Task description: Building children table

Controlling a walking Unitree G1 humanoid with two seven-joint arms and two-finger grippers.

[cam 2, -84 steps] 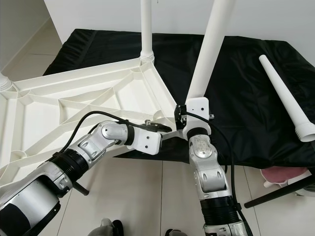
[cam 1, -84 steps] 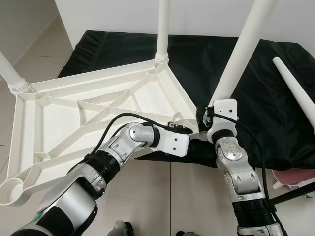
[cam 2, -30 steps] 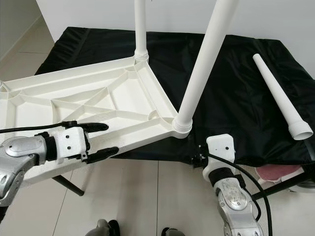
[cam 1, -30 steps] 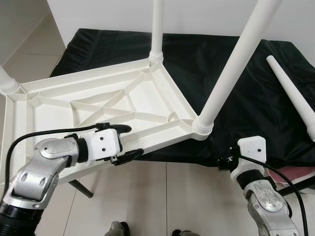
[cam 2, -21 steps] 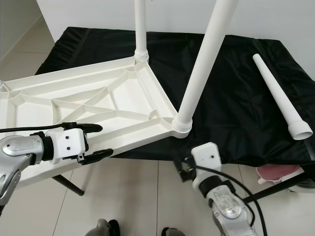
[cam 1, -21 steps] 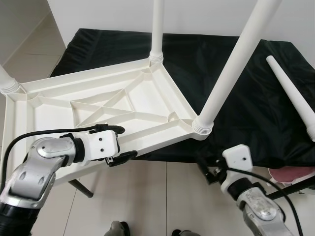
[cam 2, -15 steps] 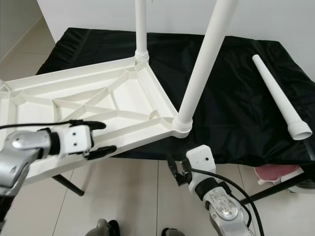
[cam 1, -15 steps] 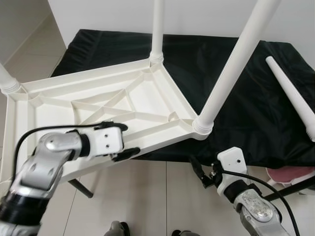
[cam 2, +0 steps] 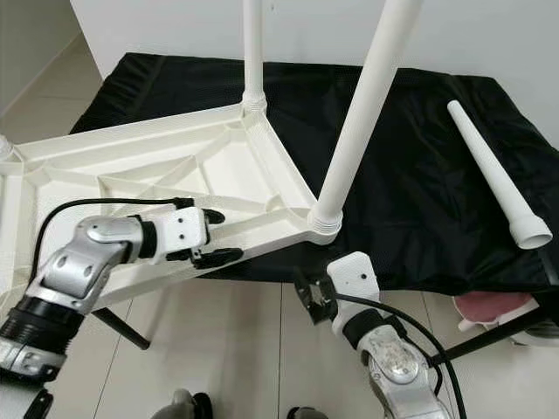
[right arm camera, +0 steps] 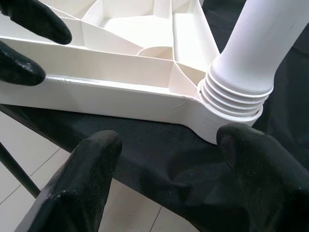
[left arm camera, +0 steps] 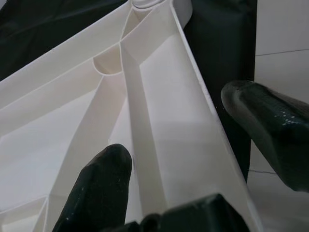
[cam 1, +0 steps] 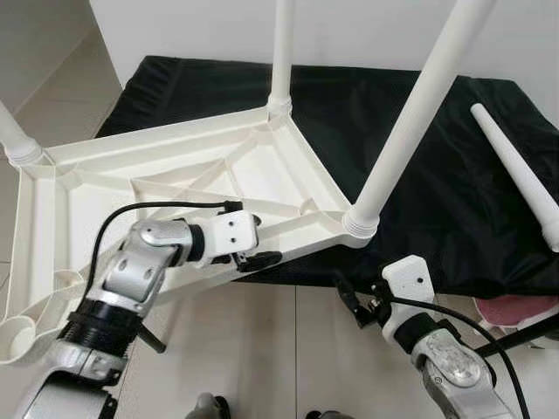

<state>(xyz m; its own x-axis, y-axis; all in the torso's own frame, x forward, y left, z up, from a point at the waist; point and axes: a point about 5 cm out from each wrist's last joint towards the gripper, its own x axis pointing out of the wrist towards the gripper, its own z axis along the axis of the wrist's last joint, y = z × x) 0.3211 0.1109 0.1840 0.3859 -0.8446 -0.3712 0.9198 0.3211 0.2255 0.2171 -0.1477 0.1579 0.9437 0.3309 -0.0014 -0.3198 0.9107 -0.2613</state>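
Left fingers [cam 1: 247, 234] astride tabletop [cam 1: 131, 188] rim; right fingers [cam 2: 301, 297] spread, empty.

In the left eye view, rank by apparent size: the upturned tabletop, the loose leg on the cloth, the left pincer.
1. Upturned tabletop, plainly largest.
2. Loose leg, partly cut off at the edge.
3. Left pincer, smallest, though nearer the camera.

You're in a plain room of a home, set up for assembling furniture. Pale glossy floor tiles [cam 1: 52, 96] with thin grout lines run up to a bare white wall [cam 1: 349, 35]. A bench [cam 2: 419, 157] draped in black cloth carries a white plastic tabletop [cam 1: 175, 183] lying upside down with legs screwed in, and one loose leg [cam 2: 489, 170] lies on the cloth.
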